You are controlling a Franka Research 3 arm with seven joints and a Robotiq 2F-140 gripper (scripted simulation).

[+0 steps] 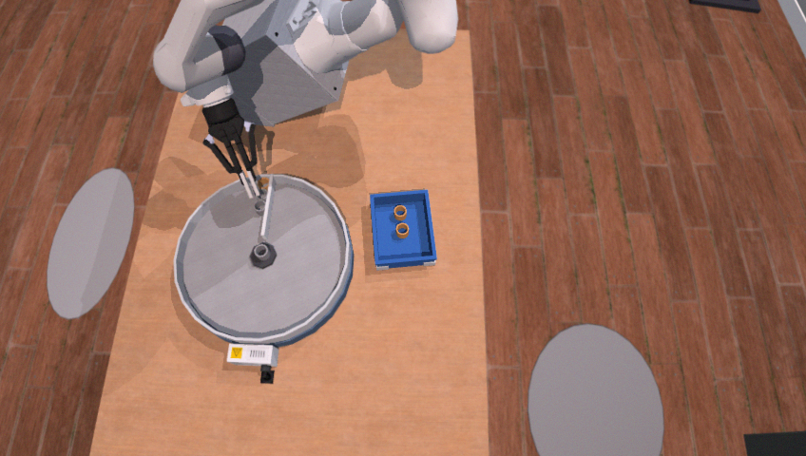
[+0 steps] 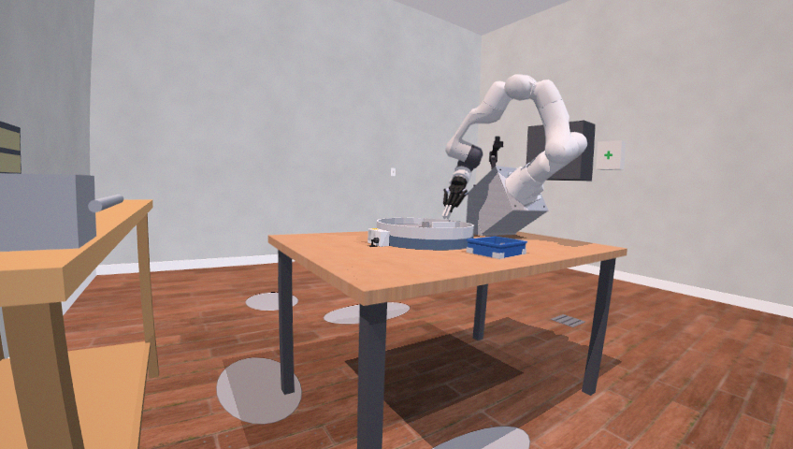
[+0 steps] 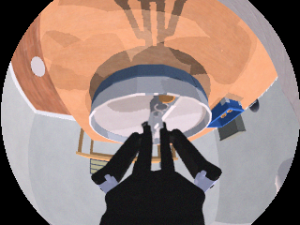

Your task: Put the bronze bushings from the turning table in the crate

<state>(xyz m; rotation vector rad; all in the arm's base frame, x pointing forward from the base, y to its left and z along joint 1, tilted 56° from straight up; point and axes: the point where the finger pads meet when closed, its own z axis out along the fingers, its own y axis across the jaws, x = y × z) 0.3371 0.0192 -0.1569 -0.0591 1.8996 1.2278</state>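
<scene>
My gripper [image 1: 255,194] [image 2: 446,215] [image 3: 156,118] is nearly closed with nothing seen between its fingertips. It hangs over the back rim of the grey turning table [image 1: 226,282] [image 2: 425,231] [image 3: 122,114]. A bronze bushing [image 1: 263,181] [image 3: 166,99] is inside the back rim, close by the fingers and partly hidden in the top view. A steel bushing [image 1: 259,209] [image 3: 160,107] stands just in front of the fingertips, left of the white divider. The blue crate [image 1: 431,231] [image 2: 496,247] holds two bronze bushings [image 1: 400,217] [image 1: 402,234], standing upright and apart.
A white divider bar [image 1: 267,212] runs from the back rim toward the dark centre hub [image 1: 262,261], which has a ring on top. A white box with a yellow label [image 1: 250,353] sits at the table's front rim. The crate stands to the right of the turning table.
</scene>
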